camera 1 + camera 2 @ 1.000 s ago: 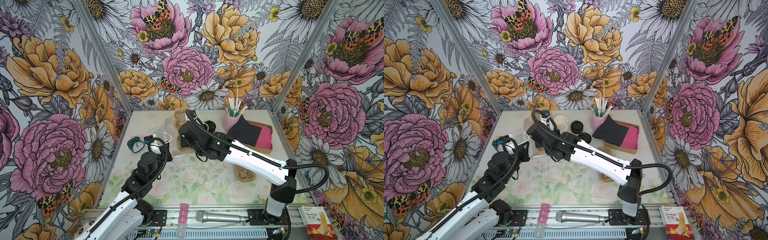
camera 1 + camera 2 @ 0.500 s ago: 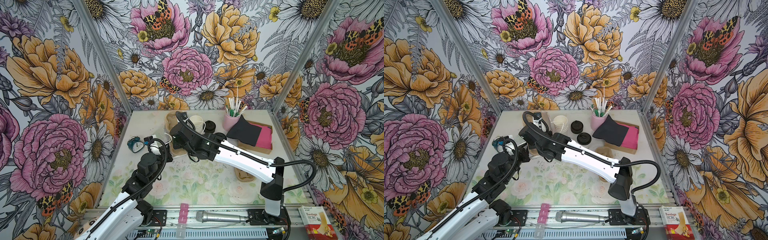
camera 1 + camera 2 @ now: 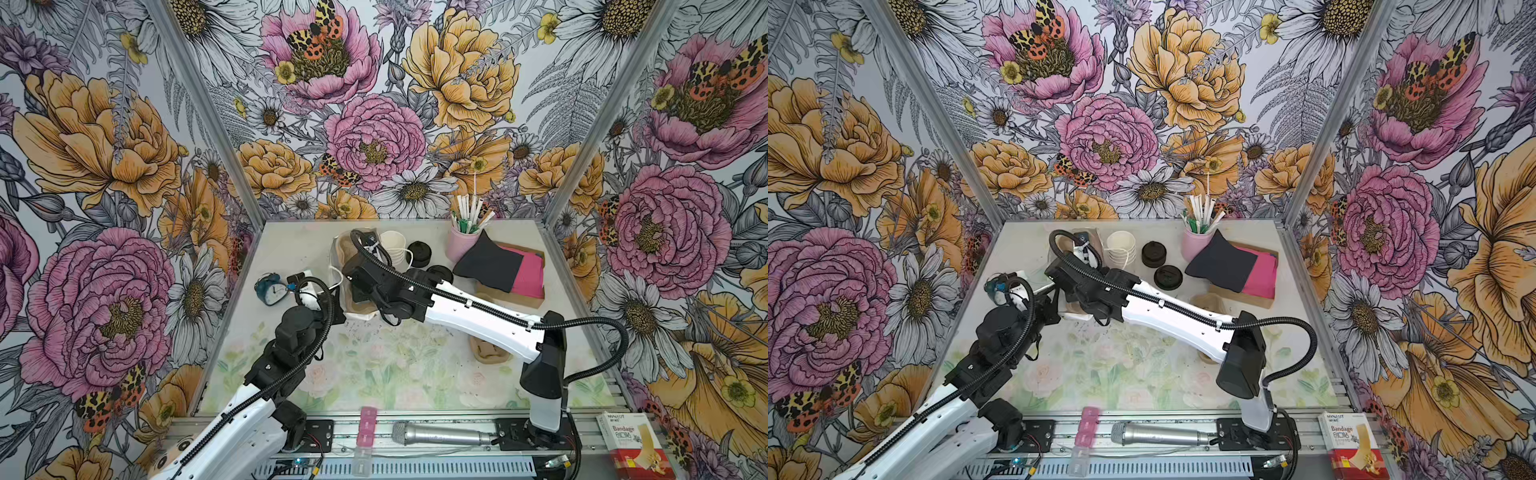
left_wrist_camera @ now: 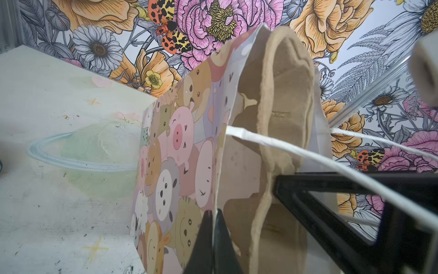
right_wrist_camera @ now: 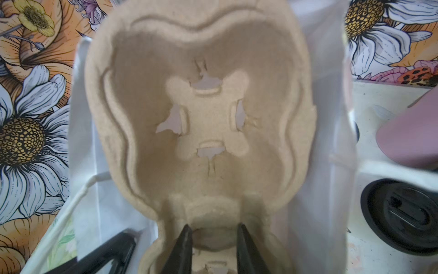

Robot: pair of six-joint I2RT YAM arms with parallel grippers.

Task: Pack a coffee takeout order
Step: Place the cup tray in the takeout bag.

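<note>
Two grips: left end effector [image 4: 214,212] pinched shut on the bag [image 4: 177,154] wall; right end effector [image 5: 213,226] part-open round the carrier [image 5: 208,113], long axis pointing into the bag.

Bright, even, soft-shadowed light; top views sharp, right wrist view blurry up close.

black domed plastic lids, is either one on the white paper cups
No, both black domed plastic lids lie on the table beside the white paper cups.
</note>
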